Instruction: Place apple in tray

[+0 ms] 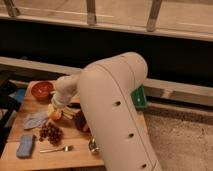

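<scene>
The apple (55, 115), small and orange-red, lies on the wooden table (75, 155) left of the centre. My gripper (56, 106) hangs at the end of the white arm directly over it, close above the fruit, jaws open and nothing seen held. The bulky white arm (115, 110) fills the middle of the view. Behind it, only a corner of the bright green tray (139, 98) shows at the table's right side.
An orange bowl (42, 90) stands at the back left. A dark grape bunch (51, 133), a grey cloth (35, 120), a blue sponge (25, 146) and a fork (56, 149) lie in front. A dark purple bowl (81, 123) sits against the arm. A dark wall runs behind.
</scene>
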